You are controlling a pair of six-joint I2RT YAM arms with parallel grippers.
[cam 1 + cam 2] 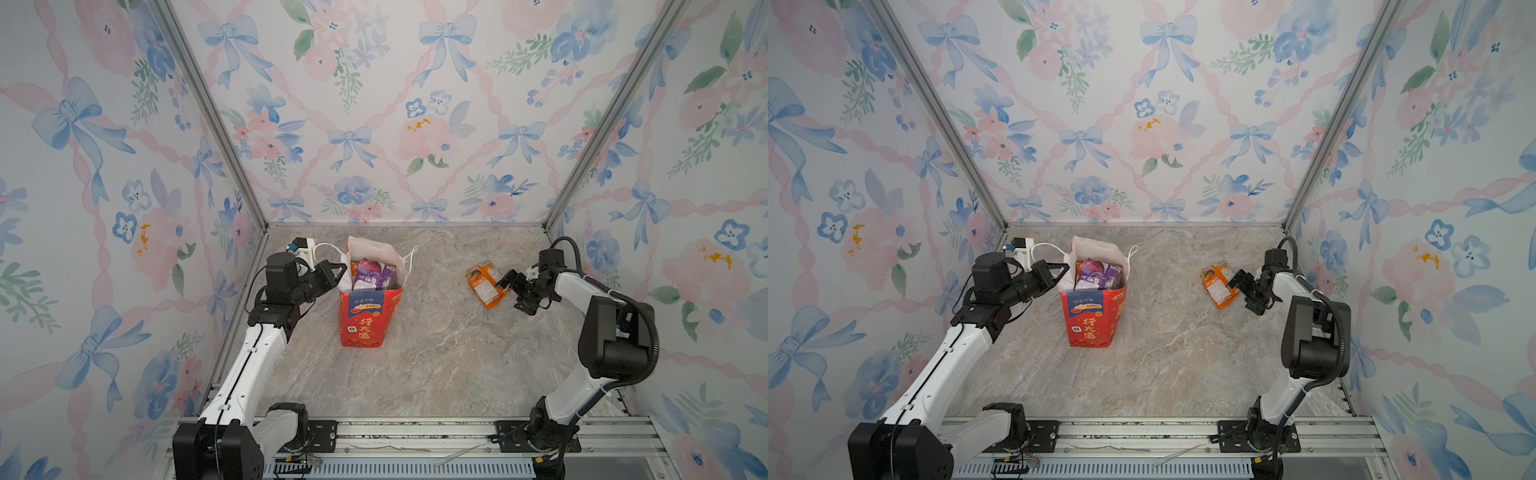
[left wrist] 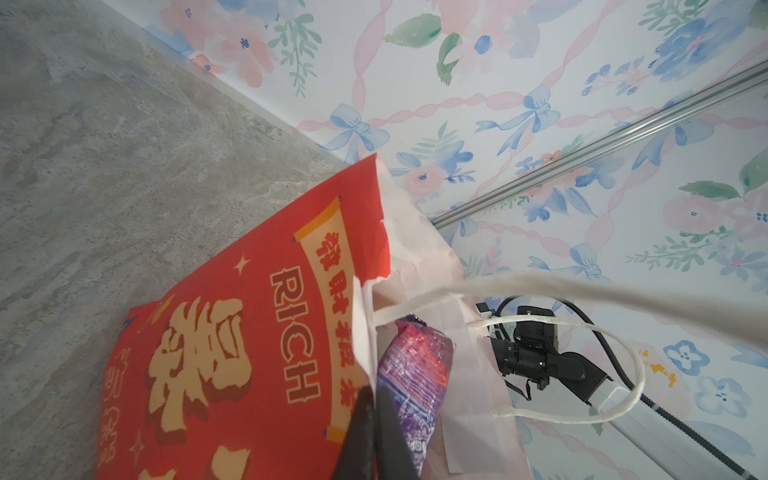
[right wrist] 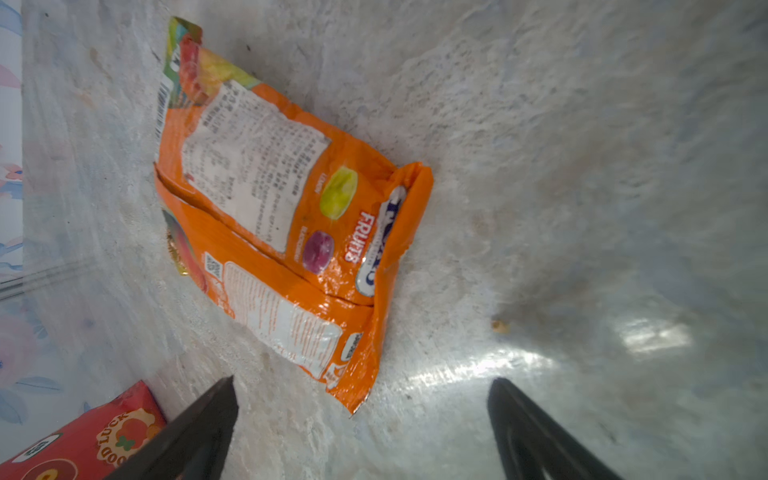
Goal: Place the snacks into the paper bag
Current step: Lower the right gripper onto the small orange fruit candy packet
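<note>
The red paper bag [image 1: 365, 320] [image 1: 1094, 320] stands upright left of centre, its mouth open. Purple snacks [image 1: 372, 274] [image 1: 1098, 274] [image 2: 415, 374] fill it near the top. My left gripper [image 1: 343, 270] [image 1: 1065, 269] [image 2: 372, 392] is shut on the bag's left rim [image 2: 365, 332], one finger outside and one inside. An orange snack packet [image 1: 484, 284] [image 1: 1217, 282] [image 3: 291, 208] lies flat on the table at the right, label side up. My right gripper [image 1: 513, 293] [image 1: 1245, 293] [image 3: 365, 381] stands open just right of it, low over the table, the packet's near corner between its fingertips; nothing is held.
White string handles [image 1: 328, 247] [image 2: 582, 291] loop off the bag's top. Floral walls close in the marble table [image 1: 415, 365] on three sides. An aluminium rail [image 1: 415, 436] carries both arm bases at the front. A small crumb [image 3: 500, 326] lies near the right gripper.
</note>
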